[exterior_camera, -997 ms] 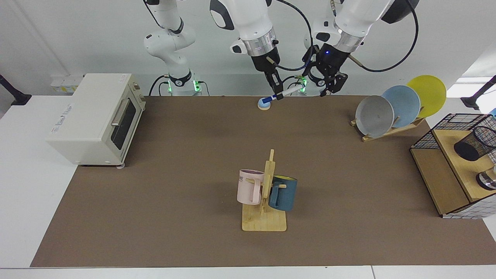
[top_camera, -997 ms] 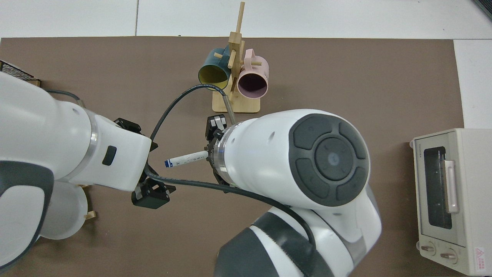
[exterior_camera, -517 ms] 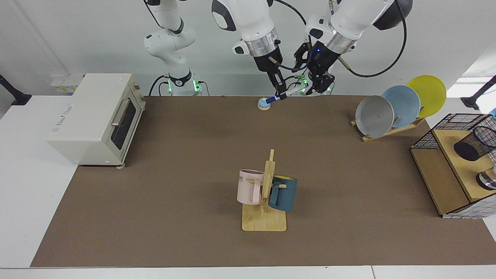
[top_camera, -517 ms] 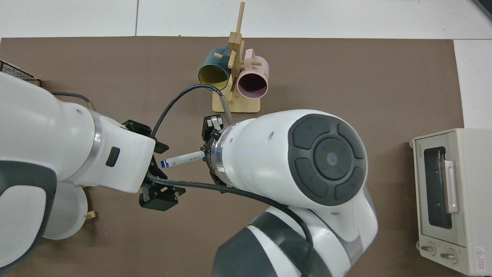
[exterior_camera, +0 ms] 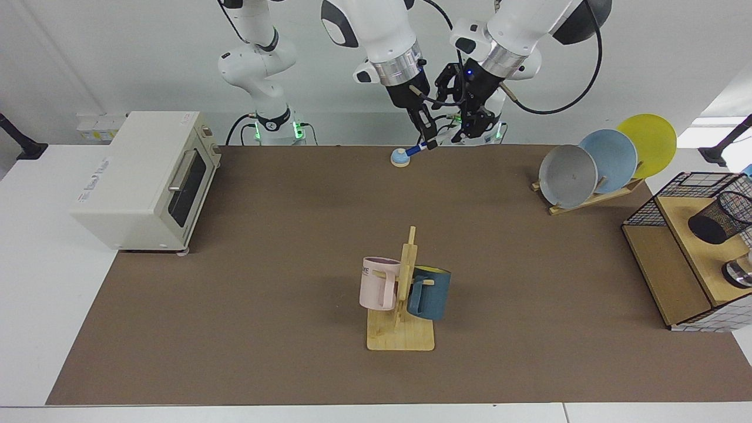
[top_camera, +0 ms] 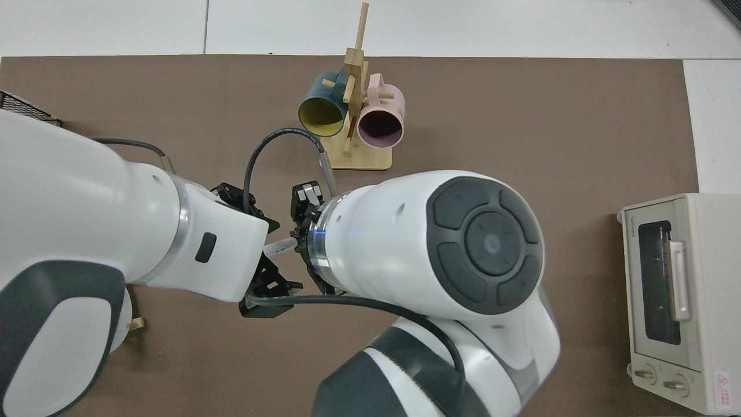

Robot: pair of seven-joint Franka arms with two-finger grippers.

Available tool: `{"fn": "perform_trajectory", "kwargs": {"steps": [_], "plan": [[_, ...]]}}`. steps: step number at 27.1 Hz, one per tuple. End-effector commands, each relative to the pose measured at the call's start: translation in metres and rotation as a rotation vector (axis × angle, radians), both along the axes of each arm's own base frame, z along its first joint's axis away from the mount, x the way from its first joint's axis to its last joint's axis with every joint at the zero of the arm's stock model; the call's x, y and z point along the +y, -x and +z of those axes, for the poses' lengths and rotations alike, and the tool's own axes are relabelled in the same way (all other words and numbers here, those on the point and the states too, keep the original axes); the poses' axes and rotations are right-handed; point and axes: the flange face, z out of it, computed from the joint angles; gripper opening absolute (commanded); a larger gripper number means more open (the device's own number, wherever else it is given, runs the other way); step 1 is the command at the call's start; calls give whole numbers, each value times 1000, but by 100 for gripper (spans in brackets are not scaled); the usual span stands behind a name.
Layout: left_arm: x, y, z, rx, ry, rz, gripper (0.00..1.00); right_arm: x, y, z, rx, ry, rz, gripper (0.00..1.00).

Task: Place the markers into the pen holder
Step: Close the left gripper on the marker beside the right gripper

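Two grippers are seen meeting above the far edge of the table, in what looks like a handover of the marker (exterior_camera: 416,149). Going left to right in the facing view, the right gripper (exterior_camera: 427,137) comes first; it is pinched on the marker near its blue cap, which hangs just above a small blue disc (exterior_camera: 399,156). The marker's long axis is tilted, rising from the cap toward the left gripper (exterior_camera: 477,124), just beside it. The left gripper's fingers are spread. In the top view only a short piece of white barrel (top_camera: 280,247) shows between the two wrists. Far to the right, the pen holder (exterior_camera: 719,218) is seen on a wooden shelf (exterior_camera: 687,218), well apart from both grippers. It is judged nearer the left arm's side, so the carry would fall to that arm.
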Motion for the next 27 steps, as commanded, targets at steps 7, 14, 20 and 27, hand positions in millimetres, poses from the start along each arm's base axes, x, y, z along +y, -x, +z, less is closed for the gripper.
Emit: {"fn": "perform_trajectory", "kwargs": {"steps": [7,14,20,27], "plan": [[-7,11,-1,-12,-9,12,77,-1,5,-1,9,4,71,0],[-2,11,-3,-30,-71,2,75,-2,5,-2,5,20,78,0],[-9,14,-4,-38,-90,-15,72,-2,6,-3,1,39,84,0],[-23,22,-4,-58,-110,-43,69,-1,7,-3,-13,57,92,0]]}}
